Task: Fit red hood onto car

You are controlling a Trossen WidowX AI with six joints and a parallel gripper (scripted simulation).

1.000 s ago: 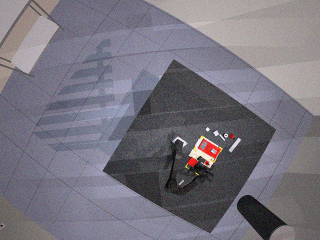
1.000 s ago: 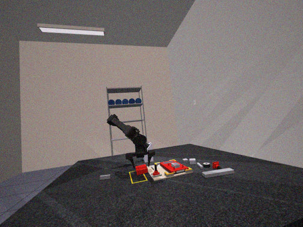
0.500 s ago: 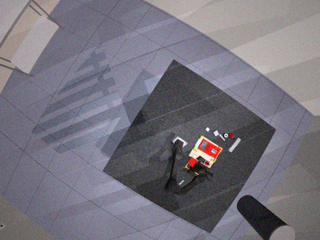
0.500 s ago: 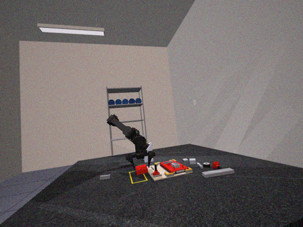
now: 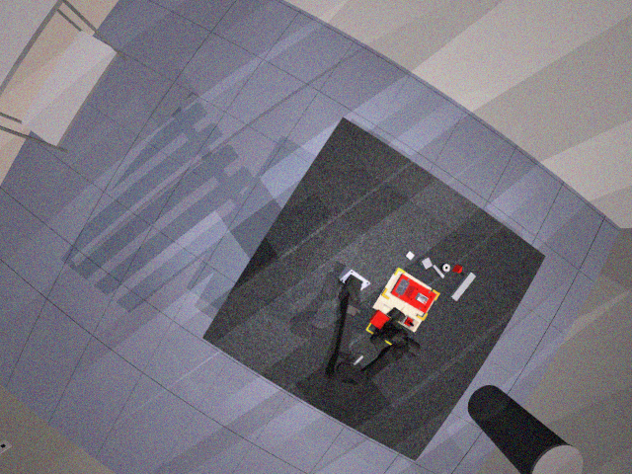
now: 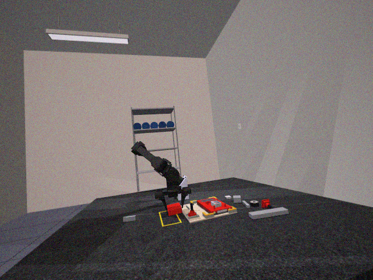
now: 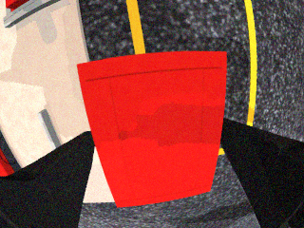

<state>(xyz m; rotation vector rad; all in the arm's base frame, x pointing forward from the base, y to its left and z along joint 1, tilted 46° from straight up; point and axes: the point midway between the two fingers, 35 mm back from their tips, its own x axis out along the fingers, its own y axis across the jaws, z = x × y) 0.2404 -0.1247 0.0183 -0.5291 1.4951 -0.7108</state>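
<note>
The red hood [image 5: 378, 319] [image 6: 173, 209] [image 7: 157, 142] lies on the table at the edge of a yellow marked rectangle [image 6: 170, 224] [image 7: 137, 33], just left of the beige jig board [image 6: 196, 217] [image 5: 388, 304]. The red chassis [image 5: 405, 287] [image 6: 207, 205] sits in the jig with the grey engine block [image 6: 215, 203] [image 5: 421, 298] on it; the pegs are too small to make out. My gripper [image 7: 156, 132] [image 6: 173, 201] is down over the hood, open, with one dark finger close on each side of the shell. I cannot tell whether the fingers touch it.
A small red upright part [image 6: 192, 212] stands on the jig board near the hood. A long grey bar [image 5: 462, 285] [image 6: 268, 213], a red piece [image 6: 264, 203], a ring [image 6: 254, 203] and grey blocks [image 6: 236, 198] lie right of the jig. A grey block [image 6: 129, 218] lies left. A shelf [image 6: 155, 144] stands behind.
</note>
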